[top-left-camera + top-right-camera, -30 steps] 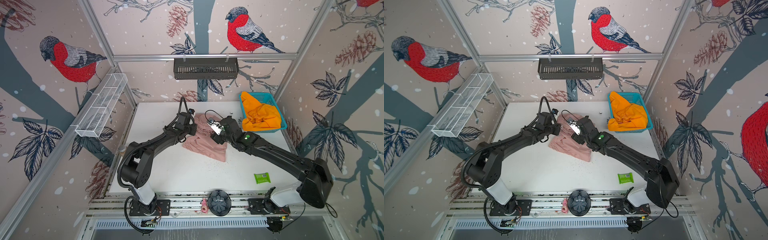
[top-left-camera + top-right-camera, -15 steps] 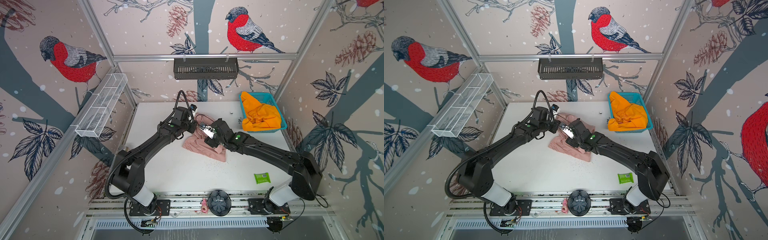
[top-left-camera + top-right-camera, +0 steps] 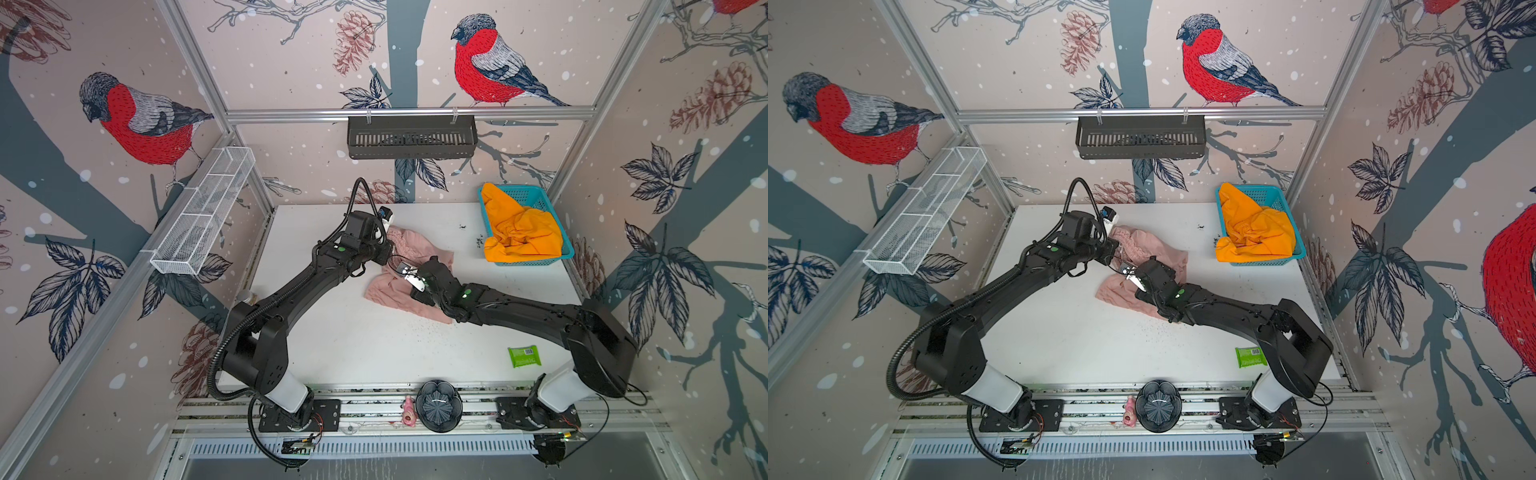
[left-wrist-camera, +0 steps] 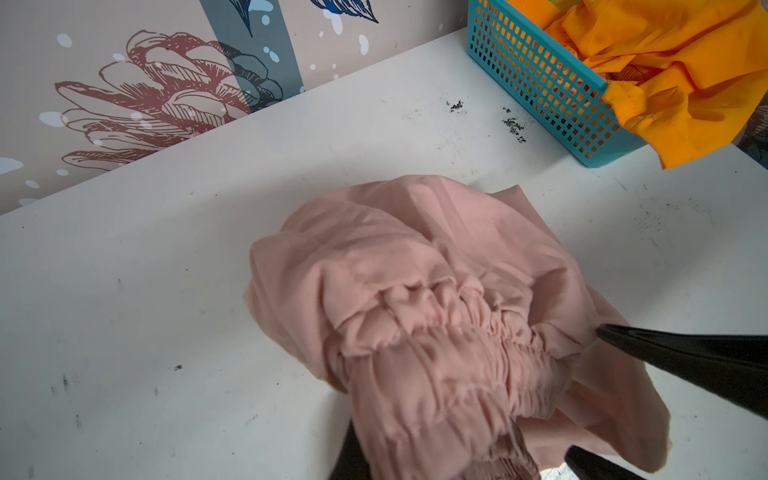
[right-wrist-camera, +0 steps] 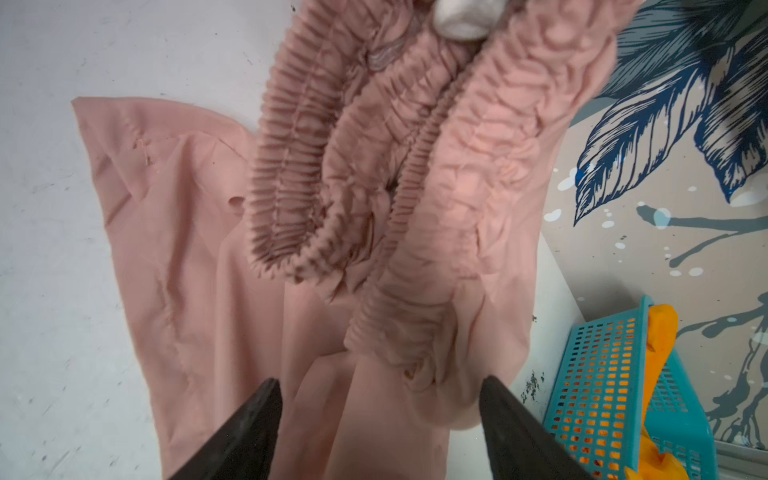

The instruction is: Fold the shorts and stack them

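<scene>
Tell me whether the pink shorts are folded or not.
Not folded. The pink shorts lie rumpled on the table, their gathered waistband pinched up by the left gripper, one leg spread flat.

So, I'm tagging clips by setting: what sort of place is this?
Probably a robot lab cell: two black arms mounted on a rail at a white table, aluminium framing around printed bird walls, orange shorts in a blue basket.

Pink shorts (image 3: 390, 291) crumpled, centre; orange shorts (image 3: 519, 232) heaped in basket (image 3: 536, 194).

L gripper (image 3: 385, 254) clamped; R gripper (image 5: 380, 380) jaws wide
</scene>
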Motion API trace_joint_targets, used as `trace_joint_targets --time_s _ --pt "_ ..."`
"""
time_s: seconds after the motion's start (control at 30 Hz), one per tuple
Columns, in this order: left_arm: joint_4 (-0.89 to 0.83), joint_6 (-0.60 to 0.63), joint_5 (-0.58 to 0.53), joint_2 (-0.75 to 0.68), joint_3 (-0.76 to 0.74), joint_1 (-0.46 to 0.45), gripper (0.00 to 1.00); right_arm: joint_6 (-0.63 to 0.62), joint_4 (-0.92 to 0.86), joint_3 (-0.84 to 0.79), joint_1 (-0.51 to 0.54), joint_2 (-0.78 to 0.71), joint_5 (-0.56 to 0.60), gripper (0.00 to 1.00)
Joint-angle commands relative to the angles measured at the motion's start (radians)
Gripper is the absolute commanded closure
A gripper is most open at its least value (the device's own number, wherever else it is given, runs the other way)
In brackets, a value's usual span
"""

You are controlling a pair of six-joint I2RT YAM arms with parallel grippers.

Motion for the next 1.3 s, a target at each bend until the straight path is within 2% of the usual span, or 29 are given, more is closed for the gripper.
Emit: trace_joint_targets --time_s 0.0,0.1,0.17,0.23,0.3,0.33,0.47,0.53,0.57,0.6,0.63,0.67,0.73,0.8,0.9,1.1,1.27 --pt "0.006 0.000 0.053 -0.011 0.006 0.002 1.00 -0.011 0.125 0.005 -0.028 0.020 -0.041 0.26" --pt "0.014 -0.005 0.084 -0.022 -0.002 0.005 1.00 0.009 0.161 -0.002 -0.057 0.027 -0.096 0.32" --pt "0.031 -0.004 0.084 -0.032 -0.018 0.008 1.00 0.014 0.162 0.009 -0.070 0.037 -0.098 0.45" --pt "0.048 -0.007 0.083 -0.036 -0.032 0.017 1.00 0.020 0.155 0.020 -0.082 0.033 -0.106 0.62" --pt "0.053 -0.014 0.093 -0.036 -0.034 0.026 1.00 0.037 0.156 0.021 -0.095 0.013 -0.143 0.89" --pt "0.058 -0.013 0.098 -0.037 -0.037 0.028 1.00 0.045 0.155 0.021 -0.101 0.006 -0.158 0.96" --pt "0.085 -0.007 0.090 -0.029 -0.043 0.045 1.00 0.152 0.099 0.041 -0.176 -0.057 -0.318 0.99" --pt "0.108 -0.008 0.098 -0.013 -0.043 0.055 0.87 0.223 0.078 0.052 -0.224 -0.084 -0.401 0.99" --pt "0.118 -0.010 0.100 -0.001 -0.040 0.059 0.69 0.246 0.070 0.058 -0.240 -0.092 -0.424 0.99" --pt "0.122 -0.014 0.100 0.009 -0.035 0.060 0.44 0.268 0.063 0.064 -0.255 -0.095 -0.439 0.99" --pt "0.125 -0.021 0.099 0.018 -0.034 0.060 0.28 0.286 0.058 0.073 -0.268 -0.094 -0.451 0.99" --pt "0.122 -0.028 0.108 0.025 -0.031 0.060 0.15 0.301 0.058 0.079 -0.279 -0.091 -0.458 1.00" --pt "0.094 -0.054 0.146 0.036 -0.023 0.061 0.02 0.333 0.066 0.094 -0.300 -0.071 -0.478 1.00" --pt "0.058 -0.127 0.174 0.033 -0.024 0.059 0.02 0.359 0.068 0.122 -0.319 -0.036 -0.487 1.00" --pt "0.132 -0.265 0.254 -0.014 -0.154 0.039 0.02 0.382 0.065 0.180 -0.342 0.032 -0.499 0.99" --pt "0.303 -0.427 0.239 -0.085 -0.421 -0.043 0.02 0.416 0.125 0.207 -0.385 0.080 -0.550 1.00" --pt "0.498 -0.520 0.212 -0.091 -0.540 -0.063 0.02 0.433 0.164 0.199 -0.406 0.081 -0.601 1.00"
